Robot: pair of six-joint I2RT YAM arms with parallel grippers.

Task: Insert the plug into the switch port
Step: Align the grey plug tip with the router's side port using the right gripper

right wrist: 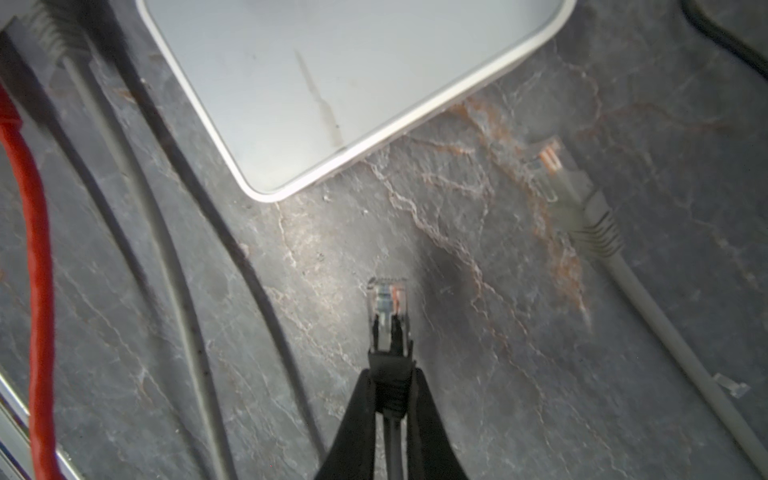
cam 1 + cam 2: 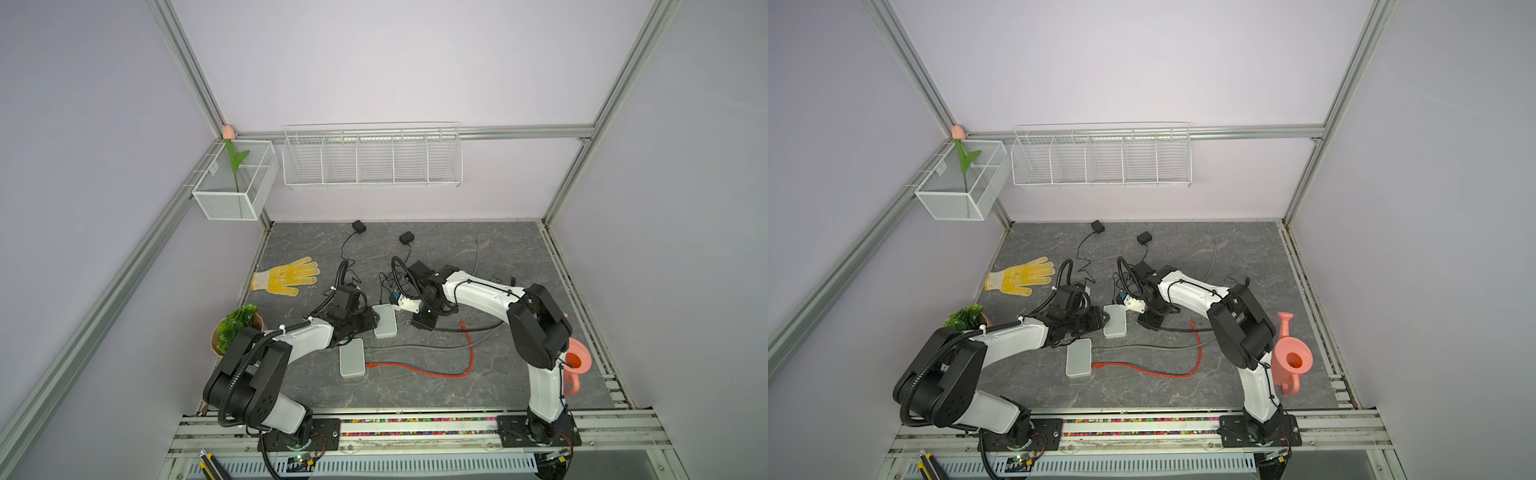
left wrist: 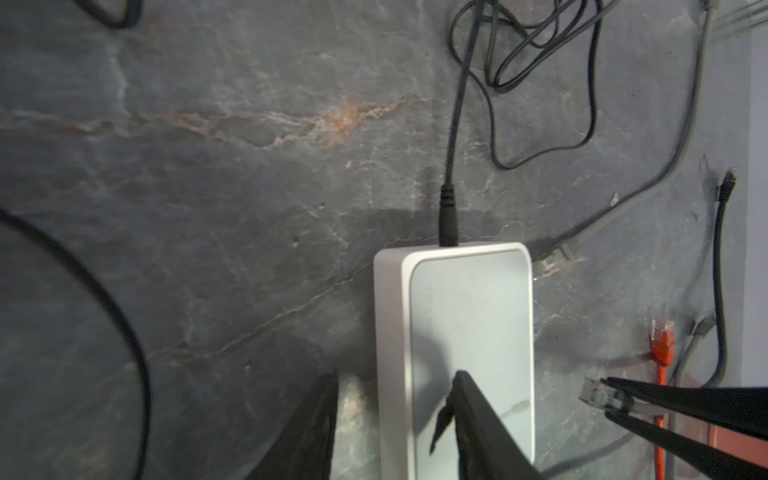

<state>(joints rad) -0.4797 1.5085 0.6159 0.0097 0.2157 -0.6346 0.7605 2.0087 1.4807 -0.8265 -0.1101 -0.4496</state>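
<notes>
Two claws engaged: right claw (image 1: 390, 372) pinches the plug (image 1: 387, 307) just short of the switch (image 1: 332, 83), central on the surface (image 2: 415, 399); left claw (image 3: 395, 376) stands part-open astride its edge. We judge the approach step in hand; next, align, then press home.

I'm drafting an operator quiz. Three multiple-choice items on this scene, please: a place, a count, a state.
1. The yellow glove lies: A) in a wire basket B) on the table's left side C) beside the watering can.
2. White switches on the table: A) one B) two C) three.
3. The right gripper is: A) open B) shut on a red cable C) shut on the clear plug.
Answers: B, it lies flat there; B, both top views show two; C, its fingers pinch the plug's boot.
</notes>
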